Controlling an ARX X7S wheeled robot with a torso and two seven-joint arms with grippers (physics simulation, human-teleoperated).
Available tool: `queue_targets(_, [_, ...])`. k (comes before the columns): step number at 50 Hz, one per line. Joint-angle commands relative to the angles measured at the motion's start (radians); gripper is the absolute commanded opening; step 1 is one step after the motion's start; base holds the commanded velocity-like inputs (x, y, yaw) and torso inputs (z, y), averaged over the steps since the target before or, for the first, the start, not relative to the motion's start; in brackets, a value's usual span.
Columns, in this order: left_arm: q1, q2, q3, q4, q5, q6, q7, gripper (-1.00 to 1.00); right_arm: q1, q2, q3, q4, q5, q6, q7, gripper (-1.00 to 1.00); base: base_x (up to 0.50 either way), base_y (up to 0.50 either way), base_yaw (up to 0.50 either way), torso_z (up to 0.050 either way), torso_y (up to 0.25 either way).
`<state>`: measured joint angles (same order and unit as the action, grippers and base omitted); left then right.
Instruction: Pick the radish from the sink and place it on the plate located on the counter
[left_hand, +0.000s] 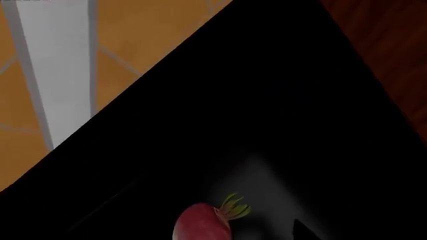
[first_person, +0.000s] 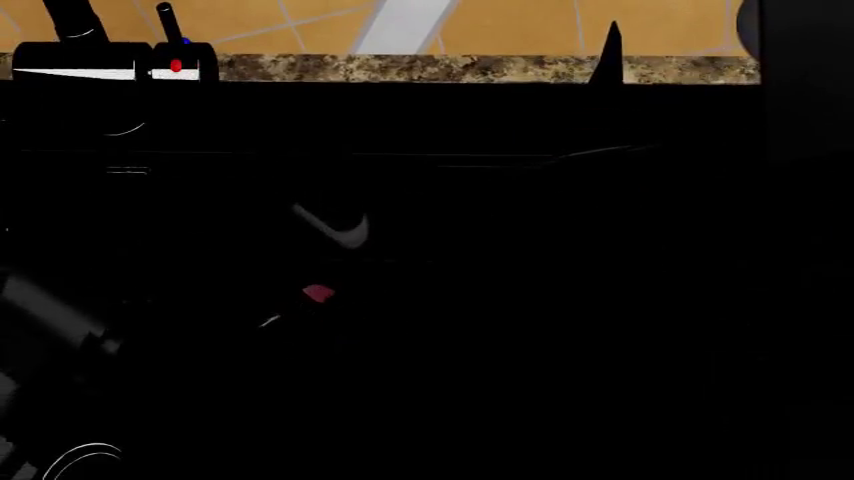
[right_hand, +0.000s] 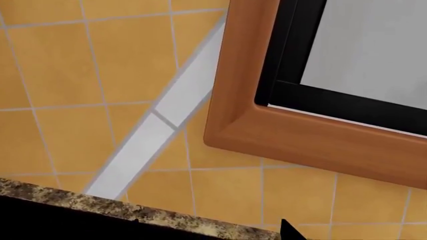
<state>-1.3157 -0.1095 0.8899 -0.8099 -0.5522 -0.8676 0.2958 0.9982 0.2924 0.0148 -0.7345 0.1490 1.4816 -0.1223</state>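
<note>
The black sink (first_person: 441, 250) fills nearly all I see below the speckled desk (first_person: 441, 68) strip and orange wall tiles (right_hand: 100, 60), the pink radish (left_hand: 200, 224) lies on its dark floor close under my left wrist, and whether either hand's fingers are clenched or released I cannot tell.

The head view looks down into the dark sink (first_person: 534, 300), the counter (first_person: 441, 68) at its far edge. The left wrist camera sits close inside the basin, sharing what seems the same radish (left_hand: 200, 222). The right wrist camera faces the tiled wall (right_hand: 100, 75).
</note>
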Motion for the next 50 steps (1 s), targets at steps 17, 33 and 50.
queue_targets(17, [-0.066, 0.109, 0.316, -0.452, -0.25, 0.293, 0.096, 1.0, -0.011, 0.004, -0.036, 0.044, -0.004, -0.034, 0.015, 1.0, 0.0, 0.0, 0.0, 0.0, 0.0])
queue_targets(33, [-0.083, 0.109, 0.491, -0.48, -0.431, 0.311, 0.077, 1.0, -0.016, 0.011, -0.053, 0.05, 0.001, -0.04, 0.02, 1.0, 0.0, 0.0, 0.0, 0.0, 0.0])
queue_targets(50, [-0.08, 0.109, 0.514, -0.488, -0.466, 0.323, 0.09, -1.0, -0.017, 0.015, -0.064, 0.054, 0.007, -0.037, 0.024, 1.0, 0.0, 0.0, 0.0, 0.0, 0.0])
